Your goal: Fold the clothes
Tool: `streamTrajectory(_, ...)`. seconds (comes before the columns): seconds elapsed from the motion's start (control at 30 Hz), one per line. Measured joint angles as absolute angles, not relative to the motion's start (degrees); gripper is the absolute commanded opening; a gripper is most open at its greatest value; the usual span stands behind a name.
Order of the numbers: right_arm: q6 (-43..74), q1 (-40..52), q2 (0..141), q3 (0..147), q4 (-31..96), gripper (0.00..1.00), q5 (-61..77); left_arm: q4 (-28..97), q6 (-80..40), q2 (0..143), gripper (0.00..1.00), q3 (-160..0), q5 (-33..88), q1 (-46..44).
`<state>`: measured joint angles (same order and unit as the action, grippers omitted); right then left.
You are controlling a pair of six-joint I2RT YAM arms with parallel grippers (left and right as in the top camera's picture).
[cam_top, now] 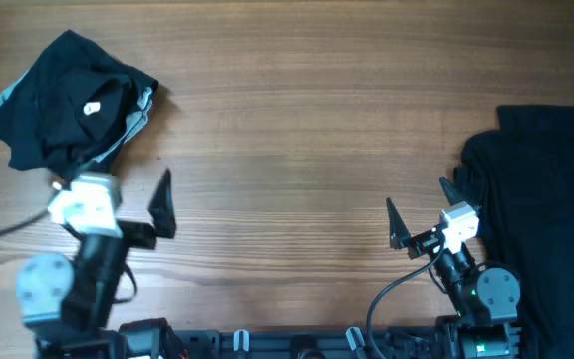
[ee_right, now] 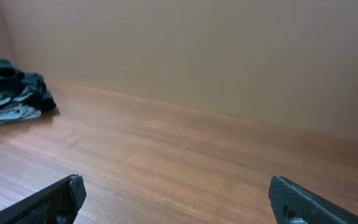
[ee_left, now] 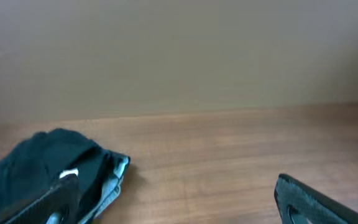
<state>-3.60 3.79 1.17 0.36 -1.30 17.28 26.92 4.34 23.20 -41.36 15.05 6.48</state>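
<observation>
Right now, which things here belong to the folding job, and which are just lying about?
Part of the job:
crumpled black T-shirt, far left
black clothes heap, right edge

Just there:
wooden table
grey cable, left side

Wooden table (cam_top: 297, 120) — crumpled black T-shirt (cam_top: 68, 95) far left, black clothes heap (cam_top: 546, 219) at right edge

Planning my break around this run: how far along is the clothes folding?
Done: nothing clearly; the crumpled black shirt lies bunched at the far left, and whether the black pile at the right edge is folded cannot be told. In hand: nothing; the left tool and right tool stand open and empty over the table. Left: grasp, spread and fold the shirt.
</observation>
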Motion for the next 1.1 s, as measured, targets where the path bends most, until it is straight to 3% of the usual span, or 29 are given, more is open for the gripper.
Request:
streamTrajectory(0.13,-3.4,3.79,1.17,0.36,-1.34,1.0,17.23,20.25,3.99,8.64,1.0,-24.47,15.9,6.46)
streamTrajectory(0.33,-3.2,3.79,1.17,0.36,-1.3,1.0,17.26,-4.19,2.09,0.8,1.0,-2.79,16.53,6.46)
streamTrajectory(0.5,-3.2,3.79,1.17,0.34,-1.3,1.0,17.26,2.63,0.05,0.75,1.0,-0.56,16.56,6.35)
streamTrajectory(1.1,-3.2,3.79,1.17,0.36,-1.3,1.0,17.26,2.63,-0.34,0.8,1.0,-0.58,16.56,6.24)
